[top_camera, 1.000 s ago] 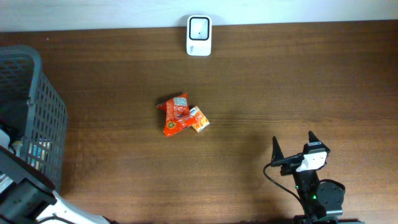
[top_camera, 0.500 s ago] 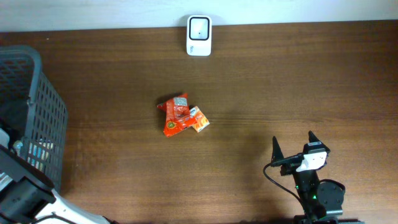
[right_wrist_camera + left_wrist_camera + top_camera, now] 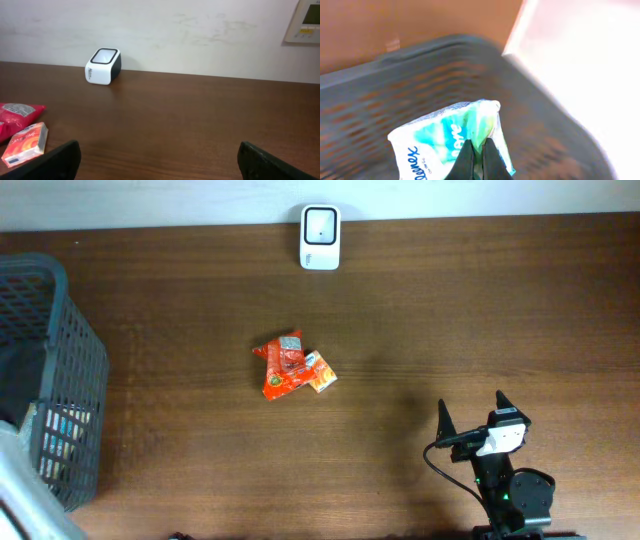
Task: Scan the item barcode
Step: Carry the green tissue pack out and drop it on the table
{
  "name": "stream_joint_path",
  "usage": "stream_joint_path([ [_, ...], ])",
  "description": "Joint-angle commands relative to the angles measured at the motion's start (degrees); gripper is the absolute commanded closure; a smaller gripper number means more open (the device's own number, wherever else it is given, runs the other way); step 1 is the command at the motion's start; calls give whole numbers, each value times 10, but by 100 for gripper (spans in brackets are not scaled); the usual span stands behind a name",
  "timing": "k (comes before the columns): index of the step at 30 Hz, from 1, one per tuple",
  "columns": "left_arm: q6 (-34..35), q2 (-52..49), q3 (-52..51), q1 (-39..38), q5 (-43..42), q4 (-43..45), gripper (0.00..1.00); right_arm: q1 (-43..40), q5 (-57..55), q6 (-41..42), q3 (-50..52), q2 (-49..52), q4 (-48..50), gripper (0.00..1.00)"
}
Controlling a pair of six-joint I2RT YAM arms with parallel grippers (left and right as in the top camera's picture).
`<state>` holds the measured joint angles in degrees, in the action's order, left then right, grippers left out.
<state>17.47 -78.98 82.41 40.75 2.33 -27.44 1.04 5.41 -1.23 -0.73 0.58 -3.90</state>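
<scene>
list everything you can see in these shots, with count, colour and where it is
table: one, dark brown wood, under everything
barcode scanner: one, white with a dark face, far edge of the table by the wall
red packet: one, red, middle of the table
small box: one, orange and white, against the packet's right side
basket: one, grey mesh, left end of the table
tissue pack: one, white and teal, in the left gripper, above the basket
wall panel: one, beige, on the wall, top right of the right wrist view
left gripper: one, black, shut on the tissue pack
right gripper: one, black, open and empty, near right of the table
</scene>
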Motion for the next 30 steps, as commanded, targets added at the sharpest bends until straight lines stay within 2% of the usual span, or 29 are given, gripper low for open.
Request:
stream_joint_path([
  [1,-78,77,6,-132,-43,5,100,-3,-1,7,4,-4,-2,1],
  [2,-89,83,6,-200,-43,-9,100,-3,-1,7,4,-4,-2,2],
  [4,-89,75,6,-290,-42,-38,100,-3,-1,7,4,-4,-2,1],
  [6,-90,37,6,-406,-37,-71,100,-3,-1,7,4,-4,-2,1],
  [9,-95,-53,6,-536,-23,-78,100,-3,-1,7,4,-4,-2,1],
  [12,-99,-172,6,-630,-24,-64,100,-3,-1,7,4,-4,-2,1],
  [19,-103,-313,6,-760,-24,-34,100,-3,-1,7,4,-4,-2,1],
  [22,-103,-353,6,-783,-24,-25,100,-3,-1,7,4,-4,-2,1],
  [23,-103,-360,6,-785,-24,-21,86,-3,-1,7,4,-4,-2,1],
  [25,-103,-360,7,-785,-24,-15,27,-3,-1,7,4,-4,-2,1],
  [26,-105,-354,17,-783,-21,-19,18,-3,-1,7,4,-4,-2,1],
  [27,-109,-345,27,-778,-16,-27,14,-3,-1,7,4,-4,-2,1],
  [30,-109,-280,109,-735,27,-113,12,-3,-1,7,4,-4,-2,1],
])
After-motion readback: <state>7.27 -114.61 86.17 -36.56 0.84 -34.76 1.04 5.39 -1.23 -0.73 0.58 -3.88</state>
